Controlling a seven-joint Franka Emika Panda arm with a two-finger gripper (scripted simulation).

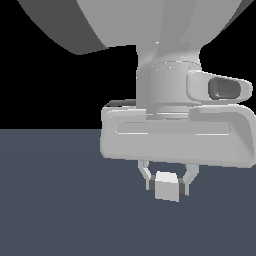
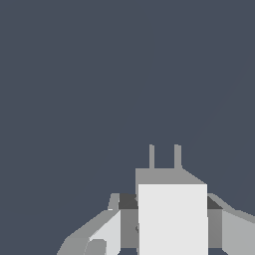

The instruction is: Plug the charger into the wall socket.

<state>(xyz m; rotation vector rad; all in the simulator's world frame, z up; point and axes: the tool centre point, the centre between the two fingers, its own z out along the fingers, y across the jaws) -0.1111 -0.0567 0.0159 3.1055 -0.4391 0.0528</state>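
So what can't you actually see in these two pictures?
- Wall socket: in neither view.
- Small white cube-like charger: in the wrist view its near end is cut off by the picture edge.
- Grey two-fingered gripper: the wrist view shows only part of it; the picture edge cuts off the rest.

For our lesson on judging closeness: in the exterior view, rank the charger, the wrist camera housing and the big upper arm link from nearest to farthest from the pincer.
1. The charger, held in the pincer itself.
2. The wrist camera housing, higher up, toward the exterior view's right.
3. The upper arm link, at the very top.
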